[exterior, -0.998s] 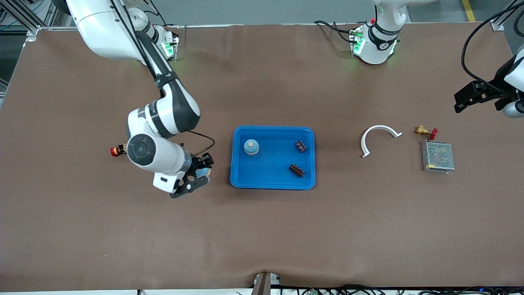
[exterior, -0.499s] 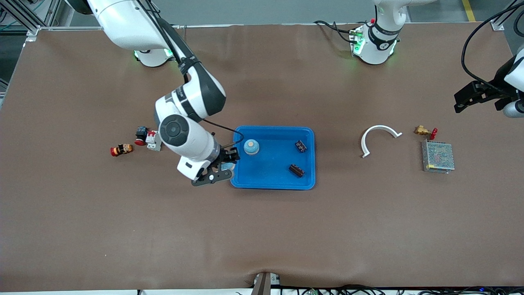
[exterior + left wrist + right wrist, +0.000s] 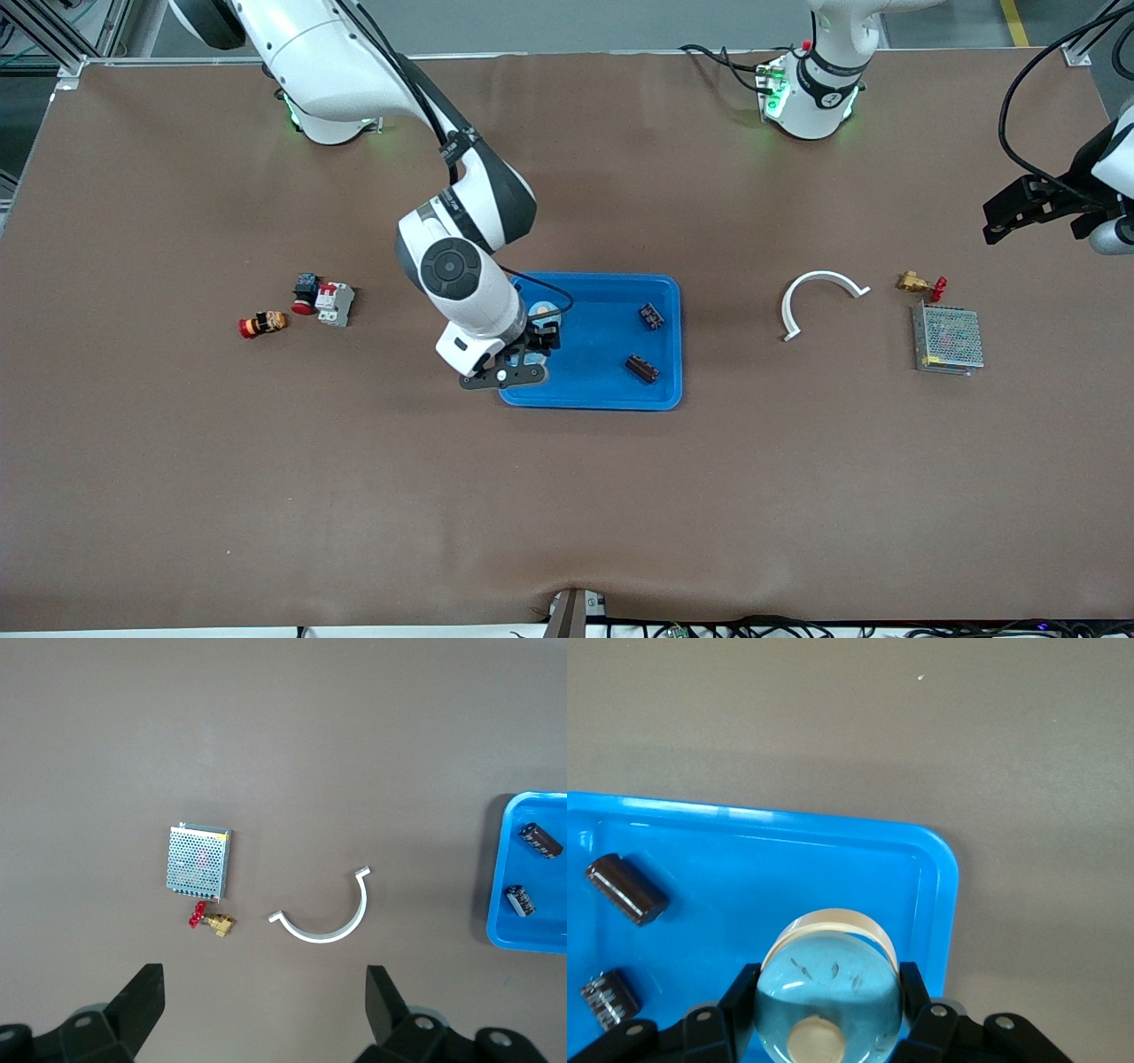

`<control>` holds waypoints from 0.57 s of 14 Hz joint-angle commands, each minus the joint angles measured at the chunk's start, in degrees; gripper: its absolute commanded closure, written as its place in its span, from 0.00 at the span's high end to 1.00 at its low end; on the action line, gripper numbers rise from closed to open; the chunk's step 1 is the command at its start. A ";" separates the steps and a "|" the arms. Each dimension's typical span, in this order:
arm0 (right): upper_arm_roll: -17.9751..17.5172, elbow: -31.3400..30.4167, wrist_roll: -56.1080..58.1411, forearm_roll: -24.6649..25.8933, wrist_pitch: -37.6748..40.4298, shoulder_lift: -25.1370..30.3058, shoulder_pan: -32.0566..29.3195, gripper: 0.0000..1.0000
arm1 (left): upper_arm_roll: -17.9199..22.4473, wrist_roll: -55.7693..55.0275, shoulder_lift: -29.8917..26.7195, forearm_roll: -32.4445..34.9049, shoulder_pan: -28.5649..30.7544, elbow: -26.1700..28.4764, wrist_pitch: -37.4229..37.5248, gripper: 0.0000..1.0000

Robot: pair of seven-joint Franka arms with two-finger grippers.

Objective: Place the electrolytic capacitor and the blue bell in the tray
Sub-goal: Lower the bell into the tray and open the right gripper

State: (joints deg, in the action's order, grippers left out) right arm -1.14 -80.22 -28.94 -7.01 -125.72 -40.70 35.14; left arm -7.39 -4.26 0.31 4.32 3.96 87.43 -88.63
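Right wrist view: blue bell point(image 3: 830, 990) gripped by right gripper point(image 3: 833, 1014) over tray point(image 3: 943, 904) | left gripper point(image 3: 266, 1010) parked, jaws spread wide, nothing held

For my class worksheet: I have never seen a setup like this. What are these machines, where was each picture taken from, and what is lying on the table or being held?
Two white robot arms stand at a brown table. The big picture looks down from across the table. The other two come from a camera on each arm's wrist. The right end effector, over the blue tray, is shut on a pale-blue bell. Two dark capacitors lie in the tray. The left end effector waits open over the left arm's end of the table, where a white curved piece, a brass valve and a mesh metal box lie. Small red parts lie toward the right arm's end.
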 commanded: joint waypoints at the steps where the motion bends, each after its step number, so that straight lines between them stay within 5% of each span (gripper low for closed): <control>1: 0.62 2.70 -4.44 2.26 -2.06 -3.24 1.77 0.50 | 0.10 0.84 0.39 -0.19 -0.10 -0.95 -0.05 1.00; 8: 0.70 2.79 -5.42 4.63 -4.98 -7.20 1.86 0.50 | 0.10 0.84 0.48 -0.19 -0.54 -0.95 -0.05 1.00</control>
State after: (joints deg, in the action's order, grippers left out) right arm -0.81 -79.38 -32.86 -3.55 -130.82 -46.35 36.58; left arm -7.42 -4.26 0.36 4.32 3.77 87.43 -88.63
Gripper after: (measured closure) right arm 0.326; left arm 0.000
